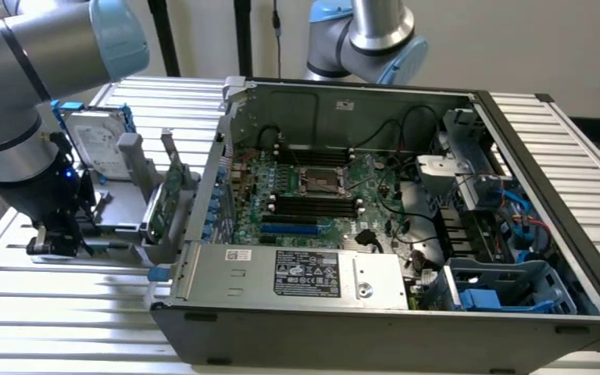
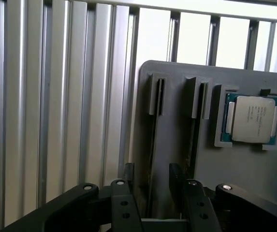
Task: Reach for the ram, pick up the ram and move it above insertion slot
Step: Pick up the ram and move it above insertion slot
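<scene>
Gripper (image 2: 151, 170) open by my read, fingers (image 2: 128, 178) either side of ram (image 2: 153, 140) standing edge-on in holder (image 2: 172, 145), CPU (image 2: 252, 118) nearby

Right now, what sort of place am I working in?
Probably a robotics lab bench set up for PC assembly: an open computer case with its motherboard bare, and a grey parts holder carrying a CPU, on a slatted metal table.

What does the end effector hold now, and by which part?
Nothing, it seems: the end effector stands open, its fingers either side of a slot in the gray holder.
</scene>
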`<state>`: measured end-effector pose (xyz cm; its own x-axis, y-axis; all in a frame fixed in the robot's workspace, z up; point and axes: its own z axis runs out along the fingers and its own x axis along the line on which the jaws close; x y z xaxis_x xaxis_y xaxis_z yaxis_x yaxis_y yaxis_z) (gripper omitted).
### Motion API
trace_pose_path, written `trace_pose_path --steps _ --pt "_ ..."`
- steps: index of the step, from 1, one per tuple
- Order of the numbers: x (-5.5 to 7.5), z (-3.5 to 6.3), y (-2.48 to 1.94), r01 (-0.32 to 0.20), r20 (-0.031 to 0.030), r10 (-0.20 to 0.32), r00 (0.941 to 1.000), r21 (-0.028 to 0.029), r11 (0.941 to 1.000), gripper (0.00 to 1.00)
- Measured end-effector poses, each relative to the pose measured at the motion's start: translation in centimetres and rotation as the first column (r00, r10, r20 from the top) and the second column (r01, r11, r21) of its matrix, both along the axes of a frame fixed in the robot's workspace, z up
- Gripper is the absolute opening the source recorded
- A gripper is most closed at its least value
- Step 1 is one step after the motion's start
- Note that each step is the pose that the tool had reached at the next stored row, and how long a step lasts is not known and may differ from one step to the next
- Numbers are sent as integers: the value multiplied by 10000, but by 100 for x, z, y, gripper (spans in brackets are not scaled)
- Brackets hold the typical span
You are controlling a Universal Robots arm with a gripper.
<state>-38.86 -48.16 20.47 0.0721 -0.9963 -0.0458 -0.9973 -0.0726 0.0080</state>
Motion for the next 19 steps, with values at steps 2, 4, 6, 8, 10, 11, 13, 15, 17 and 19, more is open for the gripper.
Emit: trace_pose_path --steps 2,4,6,8,10,11,13,15,17,19 --pt "0 -9 10 0 -2 0 10000 -2 10000 42" --pt "0 -18 20 -1 -4 1 10000 -1 10000 42" --pt "0 -28 29 0 -10 0 10000 -2 10000 42" --pt "0 -41 32 -1 -26 1 10000 -1 10000 42" --pt "0 -50 36 -1 -50 1 10000 -2 10000 42" --pt "0 -56 37 0 -59 0 10000 0 10000 42" --pt "0 -64 38 0 -74 0 10000 7 10000 42" --pt "3 -70 38 0 -93 0 10000 15 10000 40" --pt "8 -74 39 0 -111 0 9999 21 10000 34" --pt "14 -76 38 0 -139 0 9999 23 10000 22"
